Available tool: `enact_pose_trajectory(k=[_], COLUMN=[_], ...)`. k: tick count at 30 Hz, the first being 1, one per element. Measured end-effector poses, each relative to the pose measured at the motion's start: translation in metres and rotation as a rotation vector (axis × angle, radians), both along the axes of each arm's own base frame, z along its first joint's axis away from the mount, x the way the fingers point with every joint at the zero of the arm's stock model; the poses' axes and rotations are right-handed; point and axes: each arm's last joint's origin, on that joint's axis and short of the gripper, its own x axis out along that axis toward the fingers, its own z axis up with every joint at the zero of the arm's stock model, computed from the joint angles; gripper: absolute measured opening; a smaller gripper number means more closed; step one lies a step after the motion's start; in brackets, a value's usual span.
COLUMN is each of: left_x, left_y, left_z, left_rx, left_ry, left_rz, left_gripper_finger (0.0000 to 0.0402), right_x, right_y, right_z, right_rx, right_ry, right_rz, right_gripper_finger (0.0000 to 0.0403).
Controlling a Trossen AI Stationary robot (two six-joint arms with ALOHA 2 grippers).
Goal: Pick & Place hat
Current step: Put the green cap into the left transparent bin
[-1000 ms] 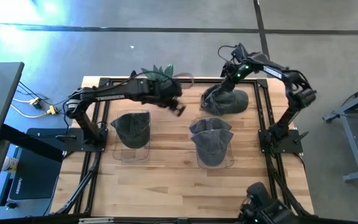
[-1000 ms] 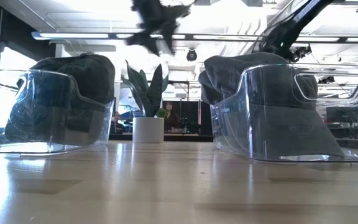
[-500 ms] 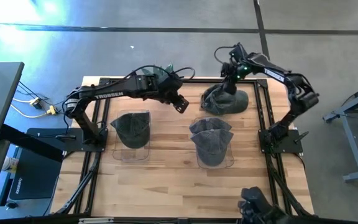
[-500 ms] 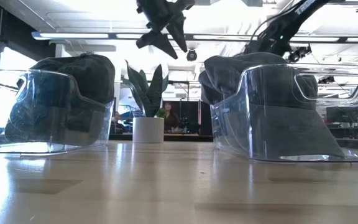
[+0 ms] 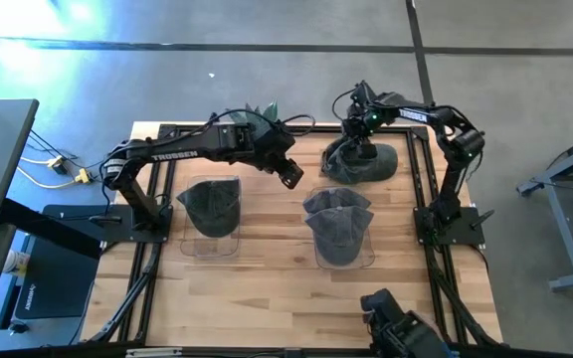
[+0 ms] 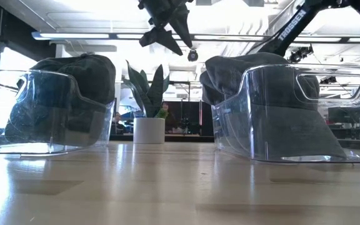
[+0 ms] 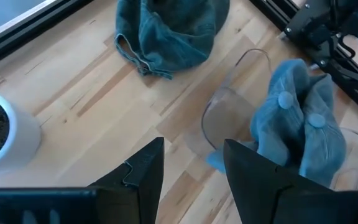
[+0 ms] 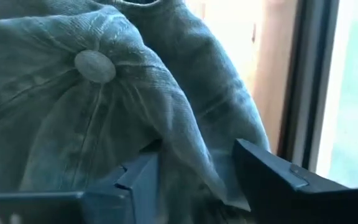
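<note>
Hat (image 5: pixel 359 162): directly under right gripper (image 5: pixel 358 139), fabric between its spread fingers.
Left gripper (image 5: pixel 288 175): spread, empty, well apart from hat.

grey hat (image 5: pixel 361 161), white plant pot (image 6: pixel 149 130)

i read this as an open lab or office floor: grey concrete floor (image 5: pixel 267 25) around my wooden table (image 5: pixel 267 249) on a black frame, loose cables (image 5: pixel 53 164) beside it, ceiling strip lights (image 6: pixel 74 35) and desks behind a potted plant (image 6: pixel 149 115).
</note>
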Motion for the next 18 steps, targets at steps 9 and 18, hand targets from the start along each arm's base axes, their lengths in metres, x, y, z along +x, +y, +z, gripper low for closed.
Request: enact_pose_trajectory(k=[9,18], left_x=[0.001,0.003], left_y=[-0.003,0.001], left_z=[0.000,0.004], left_rx=[0.006,0.115], left_ry=[0.000,-0.025], left_rz=[-0.005,0.018], left_gripper_finger=[0.0161,0.0161], right_x=[0.002,-0.020], right_y=[-0.001,0.033], right_z=[-0.009,0.065], right_rx=[0.053,0.208], right_ry=[0.011,-0.070], right_rz=[-0.077,-0.463], right_gripper_finger=[0.0016,0.0006])
